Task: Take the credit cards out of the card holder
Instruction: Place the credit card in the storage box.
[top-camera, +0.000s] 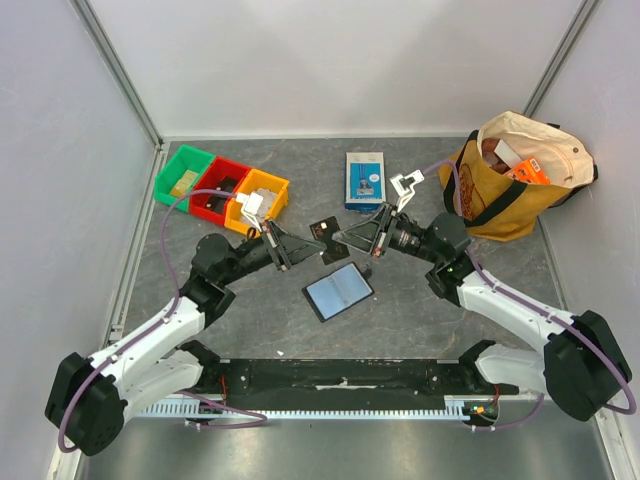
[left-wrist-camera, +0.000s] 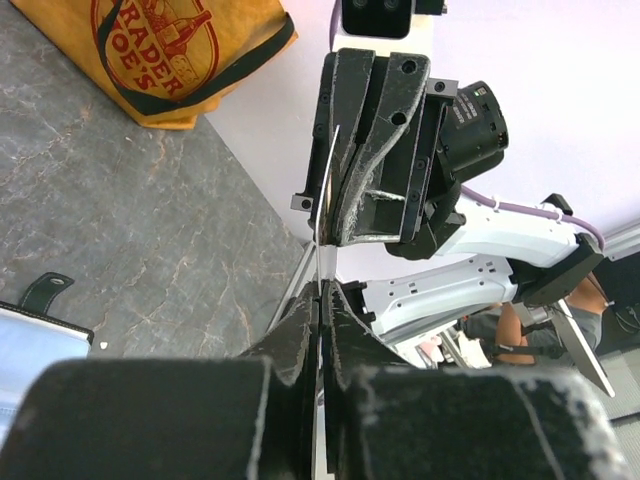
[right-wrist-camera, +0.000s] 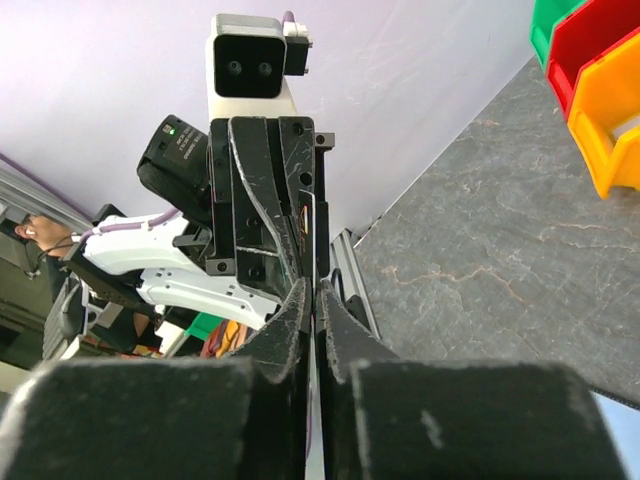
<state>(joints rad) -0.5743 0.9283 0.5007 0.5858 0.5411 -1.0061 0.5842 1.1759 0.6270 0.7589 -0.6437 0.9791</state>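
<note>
Left tool (top-camera: 303, 243) and right tool (top-camera: 347, 238) are each closed on one thin credit card (top-camera: 323, 229), held in the air between their tips. The open card holder (top-camera: 338, 290) lies on the worktop (top-camera: 420, 320) just below them. If either tool pulls before the other releases, the card may bend or slip.

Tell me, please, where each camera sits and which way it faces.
Top external: above and behind the robot, looking down at the grey marbled table; left arm, right arm show.
Left wrist: looks along left fingers at right fingers, yellow cloth bag.
Right wrist: looks along right fingers at left fingers, orange plastic bin.
Shared: wrist views both show the thin flat card edge-on, pinched from both ends.
</note>
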